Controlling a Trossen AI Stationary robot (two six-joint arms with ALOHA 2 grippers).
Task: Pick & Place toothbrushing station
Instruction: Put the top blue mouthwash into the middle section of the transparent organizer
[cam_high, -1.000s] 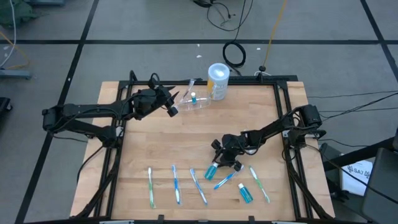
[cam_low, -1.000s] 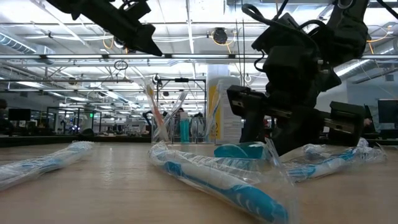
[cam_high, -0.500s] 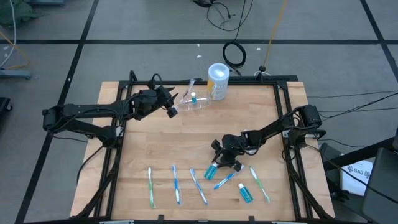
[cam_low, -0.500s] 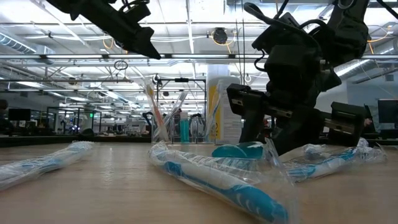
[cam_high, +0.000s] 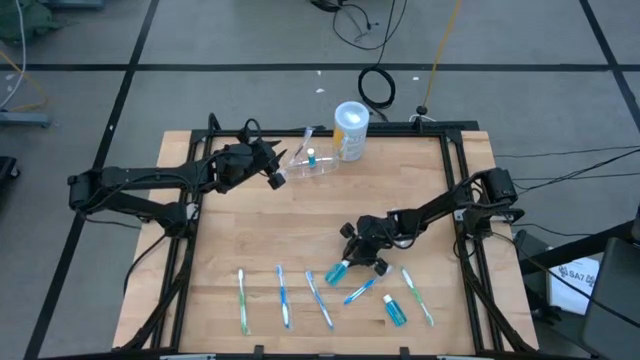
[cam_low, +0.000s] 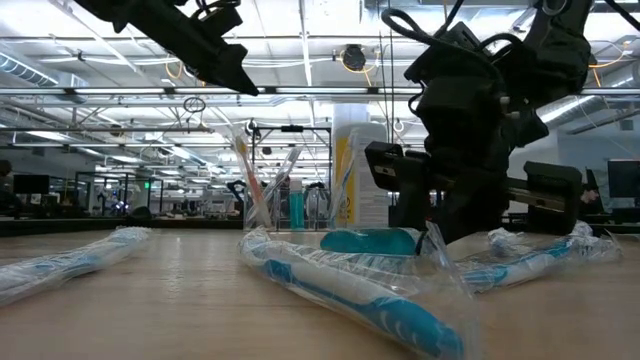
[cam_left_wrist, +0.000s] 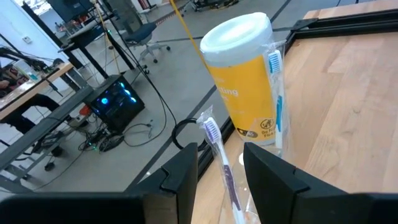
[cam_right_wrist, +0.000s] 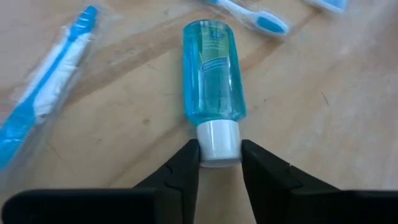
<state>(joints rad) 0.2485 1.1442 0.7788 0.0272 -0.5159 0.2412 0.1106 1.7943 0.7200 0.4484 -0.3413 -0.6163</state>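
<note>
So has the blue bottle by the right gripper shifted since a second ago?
Yes. In the high view the blue bottle has turned slightly, its body end nearer the wrapped toothbrush, as the right gripper closed on its white cap.

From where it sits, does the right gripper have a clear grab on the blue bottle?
Probably yes. The right gripper has a finger on each side of the blue bottle at its white cap, and nothing lies between; the bottle lies flat on the table.
</note>
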